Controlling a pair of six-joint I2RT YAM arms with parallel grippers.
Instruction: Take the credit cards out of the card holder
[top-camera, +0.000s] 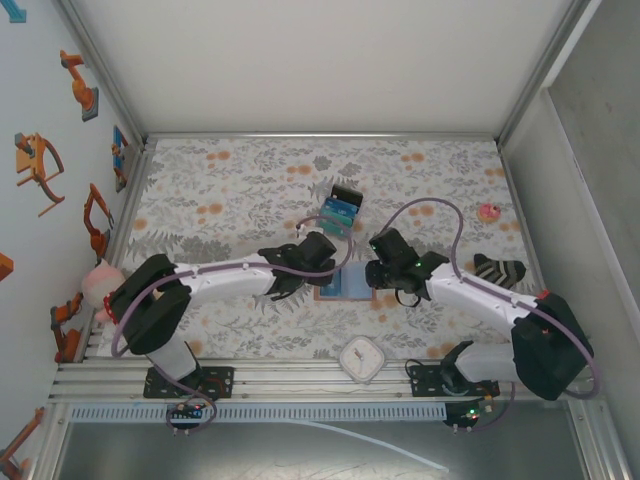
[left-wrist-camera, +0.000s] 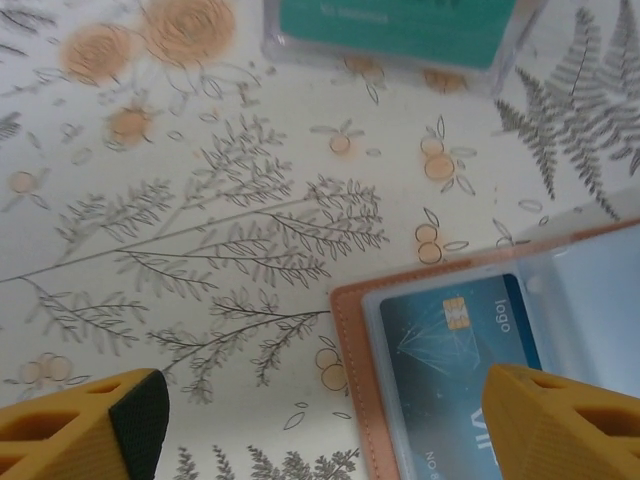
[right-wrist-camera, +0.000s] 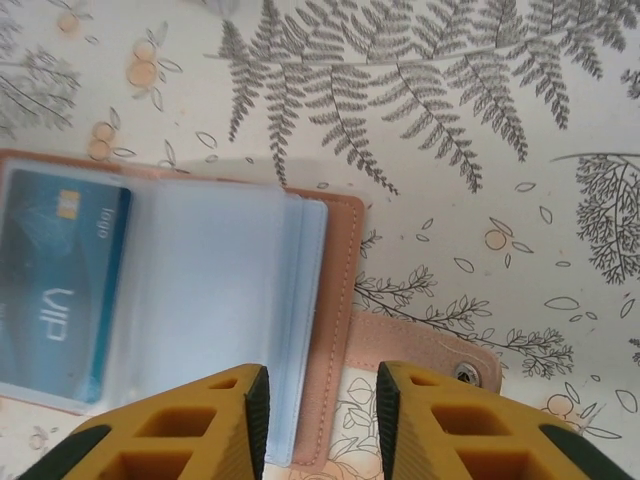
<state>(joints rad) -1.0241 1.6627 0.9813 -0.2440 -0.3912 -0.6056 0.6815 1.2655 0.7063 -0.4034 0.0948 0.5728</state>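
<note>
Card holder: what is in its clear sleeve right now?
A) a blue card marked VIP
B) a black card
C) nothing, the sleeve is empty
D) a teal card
A: in the right wrist view, a blue card printed VIP lies under the clear sleeve of the open card holder.

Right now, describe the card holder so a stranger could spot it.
Look at the flower-print table, then its middle. The card holder lies open there: terracotta-brown edge, clear sleeves, a blue card inside, unlike the cards in a clear plastic case beyond it and the white square near the bases.
</note>
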